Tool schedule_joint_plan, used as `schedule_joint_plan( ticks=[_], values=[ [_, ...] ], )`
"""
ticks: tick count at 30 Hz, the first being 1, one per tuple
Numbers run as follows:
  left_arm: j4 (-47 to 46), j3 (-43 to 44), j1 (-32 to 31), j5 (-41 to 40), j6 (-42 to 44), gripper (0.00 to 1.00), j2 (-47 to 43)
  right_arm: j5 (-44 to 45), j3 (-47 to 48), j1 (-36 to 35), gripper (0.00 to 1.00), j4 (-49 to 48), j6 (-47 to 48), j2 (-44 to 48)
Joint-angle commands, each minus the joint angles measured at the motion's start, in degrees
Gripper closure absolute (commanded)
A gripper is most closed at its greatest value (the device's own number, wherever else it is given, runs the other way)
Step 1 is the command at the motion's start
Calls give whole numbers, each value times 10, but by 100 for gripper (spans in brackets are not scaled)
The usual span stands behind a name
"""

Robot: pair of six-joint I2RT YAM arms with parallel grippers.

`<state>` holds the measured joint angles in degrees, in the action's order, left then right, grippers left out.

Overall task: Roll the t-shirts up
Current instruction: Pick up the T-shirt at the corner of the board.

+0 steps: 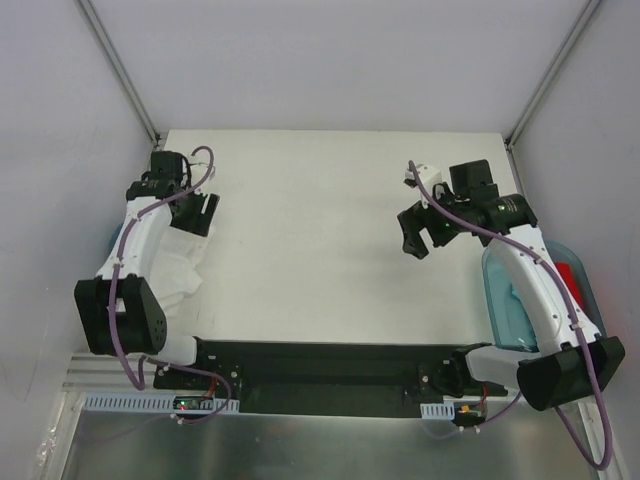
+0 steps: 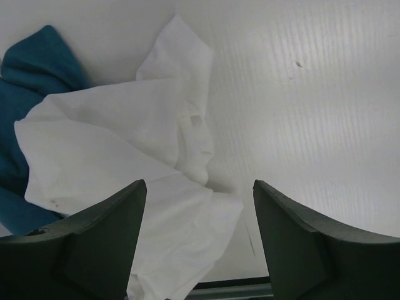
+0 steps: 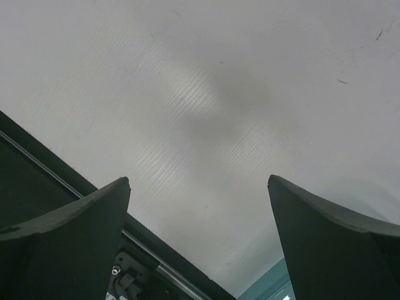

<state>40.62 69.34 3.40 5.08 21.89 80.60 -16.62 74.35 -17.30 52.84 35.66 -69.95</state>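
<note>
Two tools on show, both spread wide, both holding nothing. Two t-shirts in clear sight: one white t-shirt (image 2: 119,156), crumpled on the surface (image 1: 320,230), and one teal t-shirt (image 2: 34,75) touching it at its 10 o'clock in the left wrist view. The left tool (image 2: 199,187) hangs right over the white one's near edge, cloth spreading from between its fingers toward 10 o'clock. The right tool (image 1: 418,240) sits well apart from both shirts, over the surface. At its 4 o'clock from above, one translucent blue bin (image 1: 500,300) with a red scrap (image 1: 570,272) in it, too hidden to name
</note>
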Motion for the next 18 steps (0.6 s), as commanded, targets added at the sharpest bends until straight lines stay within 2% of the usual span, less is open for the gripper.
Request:
schedule_joint_plan(
  ticks=[1, 6, 13, 16, 18],
  values=[
    [23, 30, 6, -24, 10, 30, 64, -35, 21, -3, 4, 2, -6, -14],
    [18, 52, 6, -46, 18, 36, 166, -49, 28, -4, 4, -2, -9, -40],
    [0, 98, 5, -118, 28, 45, 255, -47, 48, -4, 4, -3, -11, -62],
    [-5, 106, 6, -129, 36, 55, 275, -46, 48, -4, 4, -5, -10, -63],
    [-7, 110, 5, -126, 43, 68, 282, -45, 43, -3, 4, -7, -10, -62]
  ],
)
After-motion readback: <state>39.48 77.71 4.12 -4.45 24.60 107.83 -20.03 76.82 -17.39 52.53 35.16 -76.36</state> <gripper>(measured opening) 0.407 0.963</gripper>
